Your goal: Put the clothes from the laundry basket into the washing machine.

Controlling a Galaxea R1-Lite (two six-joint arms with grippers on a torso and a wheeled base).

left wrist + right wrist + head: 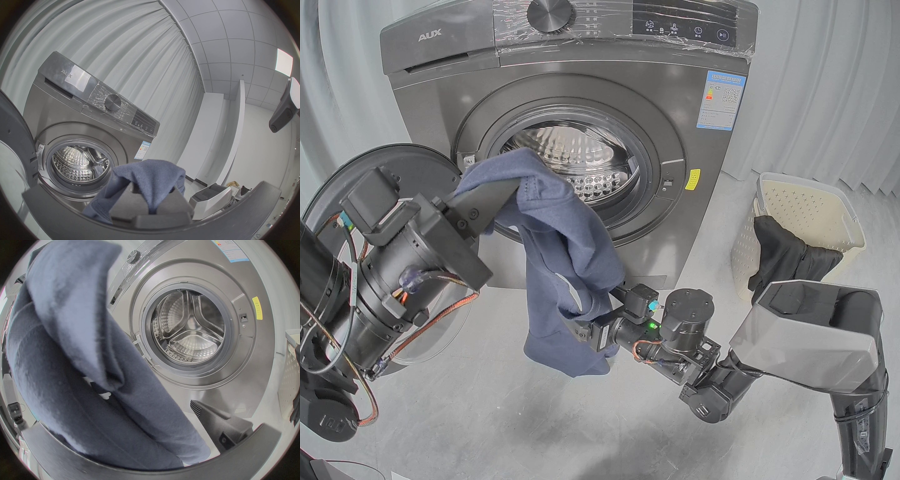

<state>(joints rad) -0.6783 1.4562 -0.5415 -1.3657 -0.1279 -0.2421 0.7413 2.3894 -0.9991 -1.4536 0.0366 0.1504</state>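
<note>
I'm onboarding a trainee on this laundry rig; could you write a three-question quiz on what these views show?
1. True or false: the round door of the grey front-loading washing machine is shut.
2. What hangs over the rim of the white perforated plastic laundry basket? A) black garment B) red towel C) yellow sock
3. Which claw clamps the blue fabric garment before the drum opening?
Key: 1 false, it stands open; 2 A; 3 left claw.

Head, wrist cams all toward washer (650,87)
</note>
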